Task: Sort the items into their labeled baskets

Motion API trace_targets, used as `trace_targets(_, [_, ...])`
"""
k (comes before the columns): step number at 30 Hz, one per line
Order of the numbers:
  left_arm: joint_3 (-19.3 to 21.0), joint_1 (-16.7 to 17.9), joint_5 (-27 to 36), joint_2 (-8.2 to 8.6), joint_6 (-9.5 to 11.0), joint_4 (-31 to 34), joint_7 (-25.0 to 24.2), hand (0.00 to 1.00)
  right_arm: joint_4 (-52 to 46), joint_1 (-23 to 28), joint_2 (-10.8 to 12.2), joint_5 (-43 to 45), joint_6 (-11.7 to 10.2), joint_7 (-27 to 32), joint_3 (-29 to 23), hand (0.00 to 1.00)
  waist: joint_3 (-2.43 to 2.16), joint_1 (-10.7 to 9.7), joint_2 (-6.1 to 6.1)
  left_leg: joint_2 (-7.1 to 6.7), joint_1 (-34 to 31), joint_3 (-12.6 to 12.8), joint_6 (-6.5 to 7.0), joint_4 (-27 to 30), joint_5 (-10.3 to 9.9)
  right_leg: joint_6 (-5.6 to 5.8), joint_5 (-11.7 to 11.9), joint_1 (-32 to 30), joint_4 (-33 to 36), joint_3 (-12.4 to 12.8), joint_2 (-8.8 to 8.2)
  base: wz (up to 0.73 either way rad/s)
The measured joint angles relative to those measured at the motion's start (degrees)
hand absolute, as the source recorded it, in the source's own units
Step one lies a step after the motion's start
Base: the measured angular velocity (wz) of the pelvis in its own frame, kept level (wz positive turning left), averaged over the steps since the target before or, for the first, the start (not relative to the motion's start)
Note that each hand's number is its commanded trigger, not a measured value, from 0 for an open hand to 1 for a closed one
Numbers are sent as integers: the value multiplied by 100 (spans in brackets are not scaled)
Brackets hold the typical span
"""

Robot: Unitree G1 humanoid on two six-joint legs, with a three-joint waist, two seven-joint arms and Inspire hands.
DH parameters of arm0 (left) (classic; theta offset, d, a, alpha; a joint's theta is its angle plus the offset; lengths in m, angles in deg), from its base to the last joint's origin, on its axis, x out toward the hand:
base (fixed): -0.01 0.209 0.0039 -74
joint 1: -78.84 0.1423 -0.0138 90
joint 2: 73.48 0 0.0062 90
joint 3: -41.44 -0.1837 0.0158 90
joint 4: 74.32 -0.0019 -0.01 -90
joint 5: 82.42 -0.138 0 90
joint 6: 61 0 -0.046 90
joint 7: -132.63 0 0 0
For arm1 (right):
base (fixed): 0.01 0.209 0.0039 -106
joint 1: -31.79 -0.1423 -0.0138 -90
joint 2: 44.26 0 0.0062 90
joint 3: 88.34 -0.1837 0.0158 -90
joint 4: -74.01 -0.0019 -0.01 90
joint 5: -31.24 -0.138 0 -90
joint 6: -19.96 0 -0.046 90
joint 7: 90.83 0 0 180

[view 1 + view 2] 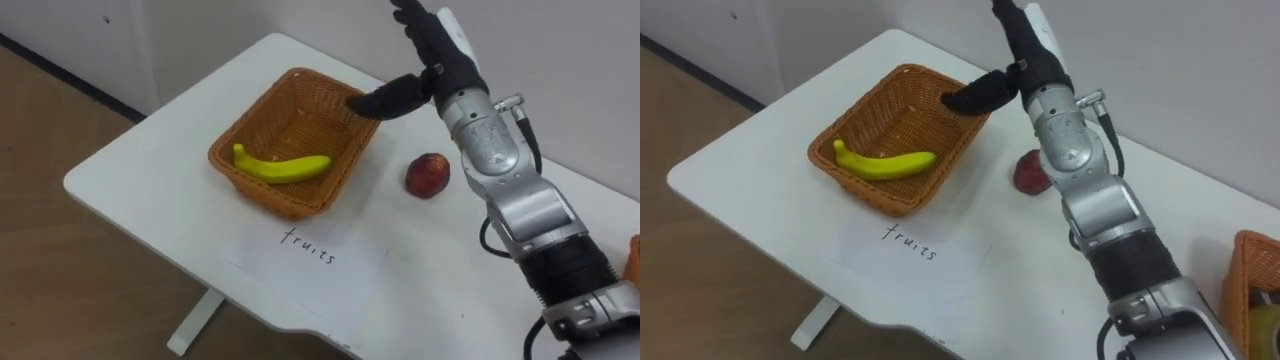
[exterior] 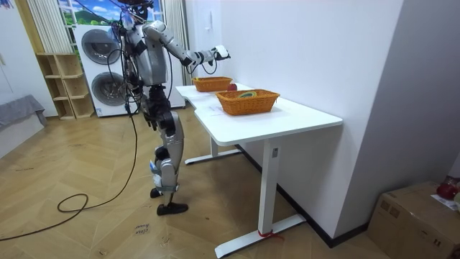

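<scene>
The robot stands at a white surface. Closest to it lies a sheet of paper with a word written on it. At the robot's right is the edge of a second basket.

Just behind the paper sits the fruit basket. A yellow banana lies inside it, along the near wall. That fruit is already in its place.

A red fruit lies on the bare surface, just beside the basket on the right. It is not touching the basket. I think this is the one to sort now.

Farthest away is the right hand. It hangs above the far corner of the basket. Its fingers are straight and close together, and the thumb sticks out over the rim. It holds nothing.

To do this step well, the hand should come back toward the robot and to the right, until it is right over the red fruit. It should stay open on the way down, then close softly around the fruit. The fruit is round and could roll away if it gets bumped. Then lift it higher than the rim, move over the empty part of the basket, and let go low down.
</scene>
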Motion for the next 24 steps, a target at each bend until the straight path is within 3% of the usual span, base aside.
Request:
trace_targets(9, [-16,21,3,110,73,-17,48,0,10,25,0,-344,-160,367,-106,0,-8,-198,186,-4,-5,8,4,-2,4,0,0,-7,0,4,0,-1])
trace_targets(18, [-137,-3,-7,126,54,-111,-30,0,319,25,3,-343,-150,367,-321,0,-61,-473,392,10,4,107,4,18,4,0,0,-33,5,21,-21,-2])
trace_targets(24, [-238,-7,-7,126,37,-121,-161,0,318,25,20,-427,-151,378,-533,0,-63,-628,401,12,64,211,5,4,4,-1,1,-35,21,129,-24,-9])
